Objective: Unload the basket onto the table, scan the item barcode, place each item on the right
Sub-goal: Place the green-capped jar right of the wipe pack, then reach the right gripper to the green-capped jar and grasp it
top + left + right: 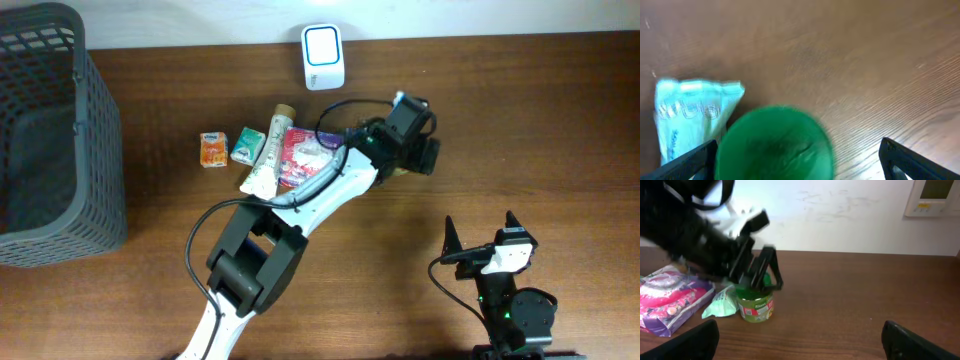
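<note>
Left wrist view down onto left gripper (797, 161), released, fingers (690, 160) wide either side of green-lidded jar (775, 147), bare wood showing beside one; jar upright on table (865, 60), just beside teal packet (690, 112); pink pouch (670, 297) further out; right gripper (481, 226) well apart, spread, empty

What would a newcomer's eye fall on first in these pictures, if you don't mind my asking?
The left gripper straddling a green-lidded jar near the middle of the table draws the eye, its jaws open around the lid. Next come the colourful packets clustered left of it and the big grey basket at the far left edge.
</note>
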`<move>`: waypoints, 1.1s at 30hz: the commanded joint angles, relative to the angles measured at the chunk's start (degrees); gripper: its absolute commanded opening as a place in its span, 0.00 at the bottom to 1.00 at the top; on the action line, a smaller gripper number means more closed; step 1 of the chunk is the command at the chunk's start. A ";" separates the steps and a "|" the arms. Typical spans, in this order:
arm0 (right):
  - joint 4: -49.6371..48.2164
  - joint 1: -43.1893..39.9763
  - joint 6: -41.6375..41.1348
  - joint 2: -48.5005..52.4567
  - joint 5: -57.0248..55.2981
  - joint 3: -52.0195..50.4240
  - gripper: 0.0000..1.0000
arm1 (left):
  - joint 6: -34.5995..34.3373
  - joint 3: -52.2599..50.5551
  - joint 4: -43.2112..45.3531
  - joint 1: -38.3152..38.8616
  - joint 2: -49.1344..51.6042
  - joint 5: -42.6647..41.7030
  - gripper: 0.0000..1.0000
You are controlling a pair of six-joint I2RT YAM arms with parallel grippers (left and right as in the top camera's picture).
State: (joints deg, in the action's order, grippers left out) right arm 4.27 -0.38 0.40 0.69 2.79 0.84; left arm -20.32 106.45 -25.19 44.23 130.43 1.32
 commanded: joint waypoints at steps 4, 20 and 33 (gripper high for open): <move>0.04 0.33 -0.04 -0.33 -0.46 -0.52 0.99 | 1.97 10.12 -8.41 -3.78 -12.13 -1.57 0.99; -4.26 0.37 -11.74 -0.33 30.01 -0.52 0.99 | 1.99 9.94 -41.70 -34.18 -21.77 -0.42 0.99; -10.64 0.33 -11.32 14.64 23.47 22.93 0.99 | 1.99 9.94 -43.52 -36.89 -21.77 0.15 0.99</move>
State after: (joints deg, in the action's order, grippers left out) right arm -11.29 -0.36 -18.13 7.35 28.88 13.47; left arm -19.05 116.51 -68.62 7.53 108.53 1.06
